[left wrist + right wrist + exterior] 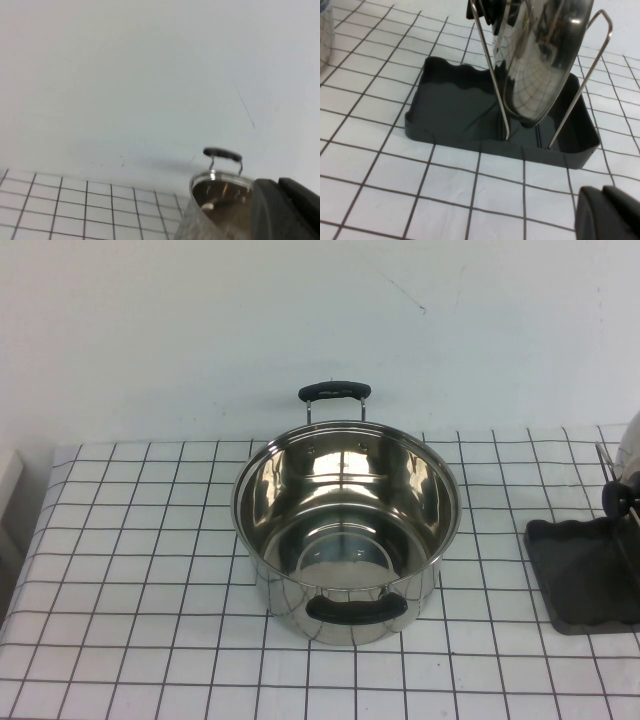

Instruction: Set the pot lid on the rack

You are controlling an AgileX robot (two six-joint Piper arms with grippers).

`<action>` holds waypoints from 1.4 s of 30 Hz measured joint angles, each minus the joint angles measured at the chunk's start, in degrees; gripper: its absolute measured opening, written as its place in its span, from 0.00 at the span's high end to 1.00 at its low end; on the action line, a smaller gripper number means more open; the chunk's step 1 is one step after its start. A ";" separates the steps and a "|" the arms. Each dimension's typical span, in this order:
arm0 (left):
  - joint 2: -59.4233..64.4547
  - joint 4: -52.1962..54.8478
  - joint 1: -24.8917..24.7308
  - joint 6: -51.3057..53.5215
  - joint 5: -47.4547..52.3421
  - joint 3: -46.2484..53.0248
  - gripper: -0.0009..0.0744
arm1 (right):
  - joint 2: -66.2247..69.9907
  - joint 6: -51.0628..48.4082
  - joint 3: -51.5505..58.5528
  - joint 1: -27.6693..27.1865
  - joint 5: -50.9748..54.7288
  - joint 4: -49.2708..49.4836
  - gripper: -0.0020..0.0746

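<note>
Right claw (607, 212) near rack (470, 107), grip unclear, left claw (285, 210) likewise, pot lid (545, 55) upright in rack

Prob. a lab test bench: bare white wall (200, 320), grid-print tablecloth (140, 570), lone steel pot (346, 530).

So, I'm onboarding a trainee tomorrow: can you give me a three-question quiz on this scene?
1. True or false: the shiny steel pot lid stands on edge between the thin wire rack rods.
2. What sits in the middle of the white checked tablecloth?
3. Is the left gripper or the right gripper nearer the dark grey rack tray?

Key: 1 true; 2 the deep steel pot, empty; 3 right.
</note>
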 joint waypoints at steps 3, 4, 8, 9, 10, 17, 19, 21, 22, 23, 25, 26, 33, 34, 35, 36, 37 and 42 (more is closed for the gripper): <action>0.00 -2.53 0.00 -8.39 4.95 0.00 0.99 | 0.00 0.00 0.00 0.00 0.00 0.00 0.98; 0.00 -3.69 0.00 -12.69 6.96 0.00 0.99 | 0.00 0.00 0.00 0.00 0.00 0.00 0.98; 0.00 -12.45 0.00 -24.51 14.43 0.52 0.99 | 0.00 0.00 0.00 0.00 0.00 0.00 0.98; 0.00 -17.53 0.00 -24.16 16.52 0.79 0.99 | 0.00 0.00 0.00 0.00 0.00 0.00 0.98; 0.00 -23.71 0.00 -22.44 18.62 1.12 0.99 | 0.00 0.00 0.00 0.00 0.00 0.00 0.98; -1.64 -71.10 0.00 19.07 29.27 2.39 0.99 | 0.00 0.00 0.00 0.00 0.00 0.00 0.98; -3.06 -80.12 0.00 36.84 28.68 3.42 0.99 | 0.00 0.00 0.00 0.00 0.00 -0.02 0.98; -4.70 -86.13 0.00 50.83 26.40 4.56 0.99 | 0.00 0.00 0.00 0.00 0.00 -0.02 0.98; -5.54 -87.30 0.00 57.95 25.18 5.25 0.99 | 0.00 0.00 0.00 0.00 0.00 -0.02 0.98; -6.19 -87.41 0.00 64.66 24.05 5.99 0.99 | 0.00 0.00 0.00 0.00 0.00 -0.02 0.98; -7.03 -85.95 0.00 76.27 20.68 7.72 0.99 | 0.00 0.00 0.00 0.00 0.00 -0.02 0.98; -7.14 -85.04 0.00 80.08 19.23 8.42 0.99 | 0.00 0.00 0.00 0.00 0.00 -0.02 0.98; -7.14 -84.13 0.22 94.15 18.09 9.82 0.99 | 0.00 0.00 0.00 0.00 0.00 -0.12 0.98; -7.14 -86.96 0.73 96.56 19.84 9.82 0.99 | 0.00 0.00 0.00 0.00 0.00 -0.12 0.98; -7.14 -89.66 1.31 100.06 21.36 9.82 0.99 | 0.00 0.00 0.00 0.00 0.00 -0.12 0.98; -7.14 -93.51 2.26 104.69 23.26 9.82 0.99 | 0.00 0.00 0.00 0.00 0.00 -0.12 0.98; -7.14 -97.62 3.44 110.33 25.11 9.82 0.99 | 0.00 0.00 0.00 0.00 0.00 -0.12 0.98; -7.14 -109.97 10.79 129.28 30.13 9.82 0.99 | 0.00 0.00 0.00 0.00 0.00 -0.12 0.98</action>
